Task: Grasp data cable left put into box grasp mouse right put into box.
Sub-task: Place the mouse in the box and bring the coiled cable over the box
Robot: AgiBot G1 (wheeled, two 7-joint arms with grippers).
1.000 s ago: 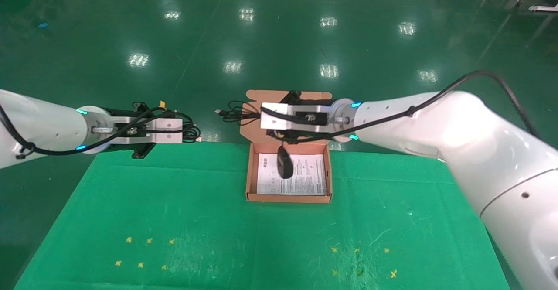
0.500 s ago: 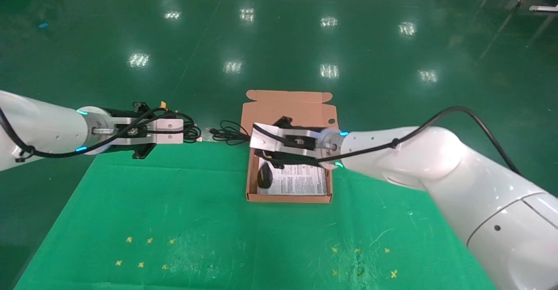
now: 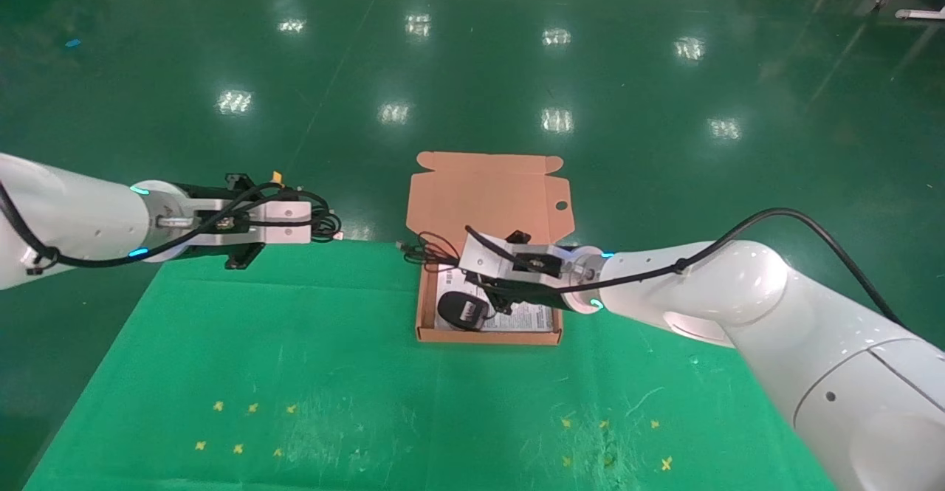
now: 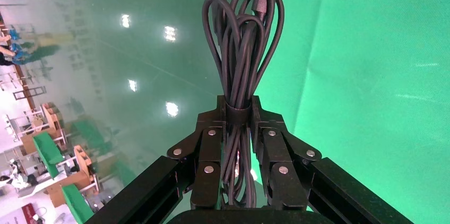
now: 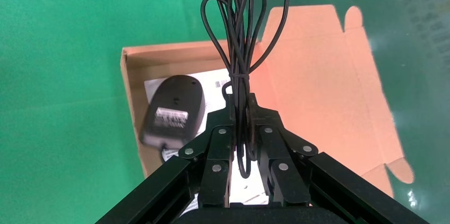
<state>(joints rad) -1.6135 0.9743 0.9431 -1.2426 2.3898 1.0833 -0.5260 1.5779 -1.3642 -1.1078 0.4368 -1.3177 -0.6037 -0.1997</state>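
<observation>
Beyond the table's far left edge, my left gripper (image 3: 314,224) (image 4: 238,108) is shut on the tie at the middle of the data cable (image 3: 323,222) (image 4: 244,38), a black coil held in the air. Over the box (image 3: 487,337) (image 5: 130,107), my right gripper (image 3: 480,288) (image 5: 240,102) is shut on the mouse's bundled cord (image 3: 426,249) (image 5: 241,27). The mouse (image 3: 459,309) (image 5: 173,110) is underside up at the box's near left corner, over the white sheet (image 3: 528,317). I cannot tell whether it rests there or hangs.
The box's lid flap (image 3: 487,188) (image 5: 323,86) lies open past the table's far edge. The green cloth (image 3: 295,358) covers the table, with small yellow crosses (image 3: 244,424) near the front. Shiny green floor lies beyond.
My right gripper has come down and nearer over the box, and the mouse has swung from the box's middle to its near left corner. The left arm has not moved.
</observation>
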